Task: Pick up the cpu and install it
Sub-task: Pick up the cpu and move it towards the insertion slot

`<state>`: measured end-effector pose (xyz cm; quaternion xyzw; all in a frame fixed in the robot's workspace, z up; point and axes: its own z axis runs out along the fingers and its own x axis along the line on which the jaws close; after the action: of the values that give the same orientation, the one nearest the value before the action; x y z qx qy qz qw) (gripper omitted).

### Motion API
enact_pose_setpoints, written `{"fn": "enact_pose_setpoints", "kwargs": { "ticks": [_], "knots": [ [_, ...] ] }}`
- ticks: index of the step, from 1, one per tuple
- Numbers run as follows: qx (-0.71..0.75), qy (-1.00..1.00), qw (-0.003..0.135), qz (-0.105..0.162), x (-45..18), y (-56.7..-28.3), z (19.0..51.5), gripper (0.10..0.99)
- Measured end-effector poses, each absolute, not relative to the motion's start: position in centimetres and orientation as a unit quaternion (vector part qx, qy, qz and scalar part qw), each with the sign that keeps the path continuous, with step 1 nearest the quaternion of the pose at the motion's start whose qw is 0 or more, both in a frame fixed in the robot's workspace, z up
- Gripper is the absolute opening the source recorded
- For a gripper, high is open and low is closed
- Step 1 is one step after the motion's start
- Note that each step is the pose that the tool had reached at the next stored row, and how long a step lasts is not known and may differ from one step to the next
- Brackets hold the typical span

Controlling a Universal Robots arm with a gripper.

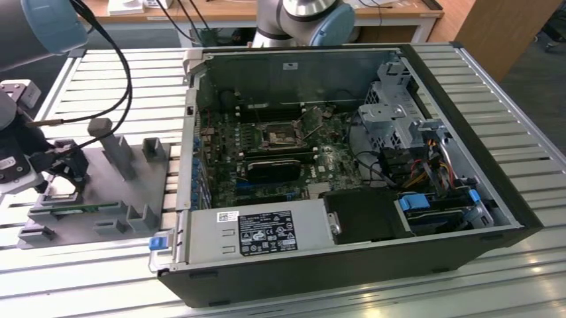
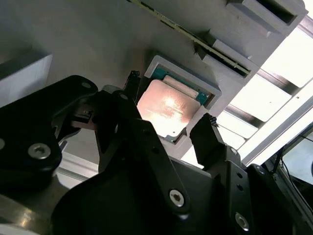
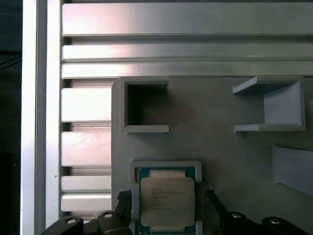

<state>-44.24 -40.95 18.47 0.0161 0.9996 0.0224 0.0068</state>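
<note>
The cpu, a flat square chip with a silver top and a green rim, lies in a pale square recess of the grey fixture. In the second wrist view the cpu glints under the light. My gripper hangs just over it, open, with one black finger on each side of the recess and not touching the chip. The exterior view shows the gripper at its far left, above the fixture. The motherboard socket sits inside the open computer case.
The fixture carries several upright grey posts and holders and a long green memory stick along its near edge. Cables hang from the arm. A slatted metal table lies beneath everything. The case walls stand around the motherboard.
</note>
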Motion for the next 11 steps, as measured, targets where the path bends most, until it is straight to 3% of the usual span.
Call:
{"fn": "enact_pose_setpoints", "kwargs": {
  "ticks": [5, 6, 11],
  "knots": [
    [0.016, 1.0, 0.007, 0.022, -44.24, -40.81, 18.42, 0.678],
    [0.016, 1.0, 0.007, 0.022, -44.24, -40.79, 18.42, 0.612],
    [0.016, 1.0, 0.008, 0.022, -44.29, -40.75, 18.44, 0.612]
  ]
}}
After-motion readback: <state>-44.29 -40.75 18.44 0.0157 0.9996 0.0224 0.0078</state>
